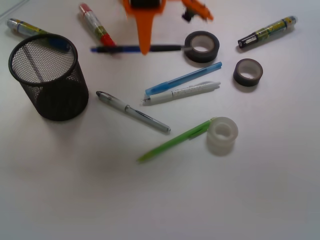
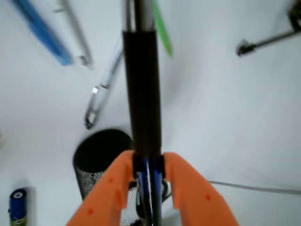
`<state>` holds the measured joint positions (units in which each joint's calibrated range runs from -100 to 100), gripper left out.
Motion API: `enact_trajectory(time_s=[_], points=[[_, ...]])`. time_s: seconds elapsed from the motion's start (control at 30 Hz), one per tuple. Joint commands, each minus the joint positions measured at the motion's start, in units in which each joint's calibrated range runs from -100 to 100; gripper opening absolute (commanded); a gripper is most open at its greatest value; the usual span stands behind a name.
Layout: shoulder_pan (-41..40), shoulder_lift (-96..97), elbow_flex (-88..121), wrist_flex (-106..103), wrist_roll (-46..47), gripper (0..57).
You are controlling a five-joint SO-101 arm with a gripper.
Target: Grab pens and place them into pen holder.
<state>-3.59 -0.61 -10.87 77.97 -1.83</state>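
Note:
My orange gripper [image 1: 145, 46] at the top centre is shut on the dark navy pen [image 1: 131, 49], which lies crosswise in the jaws. In the wrist view the gripper [image 2: 148, 165] clamps that pen [image 2: 142, 94], and the barrel runs up the frame. The black mesh pen holder [image 1: 47, 75] stands at the left, below the jaws in the wrist view [image 2: 99, 150]. On the table lie a light blue pen [image 1: 182, 78], a white pen [image 1: 182, 93], a silver pen [image 1: 132, 111] and a lime green pen [image 1: 175, 140].
A red-capped marker [image 1: 96, 25], a blue-capped marker [image 1: 25, 27] behind the holder and a black-capped marker [image 1: 267, 31] lie at the back. Two dark tape rolls [image 1: 201, 46] [image 1: 248, 72] and a clear tape roll [image 1: 222, 135] sit to the right.

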Motion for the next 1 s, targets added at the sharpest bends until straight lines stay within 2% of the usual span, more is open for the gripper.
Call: enact_trajectory(time_s=[0.0,0.3,0.6,0.97], points=[[4.90,-8.78,-1.45,-4.48,-2.25,0.4],[16.11,-11.08,10.60,-16.03,-10.55,0.4],[16.11,-11.16,26.99,-40.87,-25.35,0.4],[14.99,-16.86,57.07,-85.32,-34.33,0.4]])
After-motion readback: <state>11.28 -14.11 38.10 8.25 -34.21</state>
